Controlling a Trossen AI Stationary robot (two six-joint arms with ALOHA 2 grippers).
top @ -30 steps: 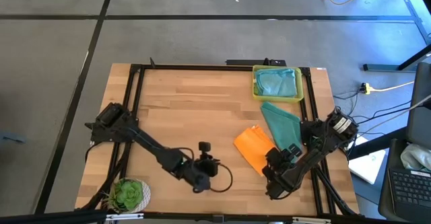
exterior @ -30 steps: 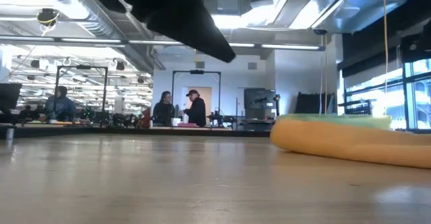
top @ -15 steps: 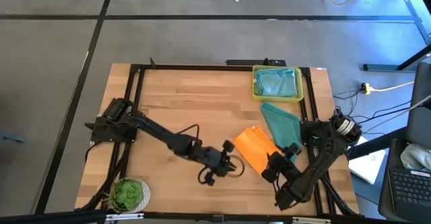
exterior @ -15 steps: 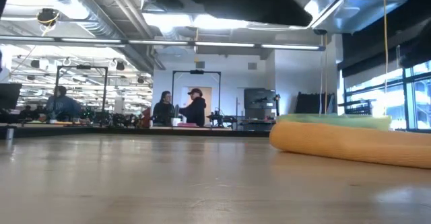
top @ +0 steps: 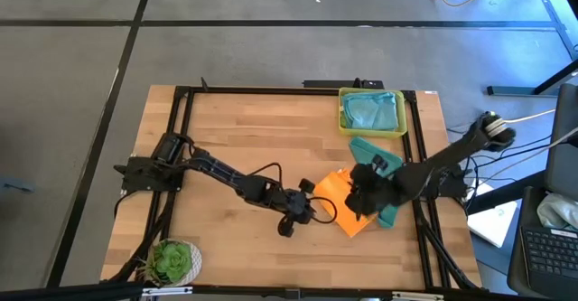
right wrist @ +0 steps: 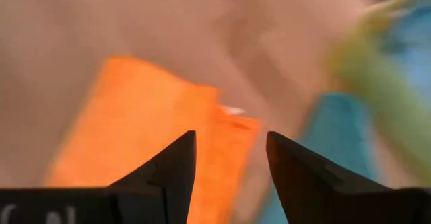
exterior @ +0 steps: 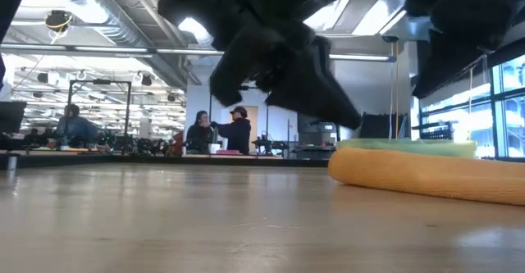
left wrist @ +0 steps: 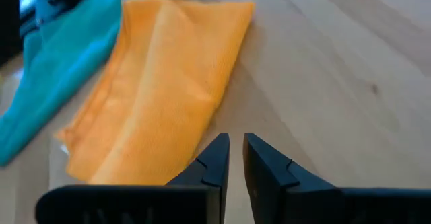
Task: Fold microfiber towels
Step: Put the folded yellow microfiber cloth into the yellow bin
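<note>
Two arms reach toward the same spot on the wooden desk. Nearest the front edge, at the left corner, sits a small green plant. Farther in, the left claw hovers low just beside the near left edge of the orange towel; in its wrist view its fingers stand almost together, only a thin slit between them, with nothing gripped. The orange towel lies folded into a compact rectangle on the right half of the desk, and its rounded fold shows at the right of the low view.

The right claw hangs over the orange towel's right side, its fingers clearly apart and empty in its wrist view, the orange cloth beneath them. Touching the orange towel on its far right side lies the teal towel, partly covered by the right arm.

Beyond that, at the desk's far right corner, a yellow tray holds a crumpled light blue towel.

Past the desk, in the room behind, several people stand among workbenches.
</note>
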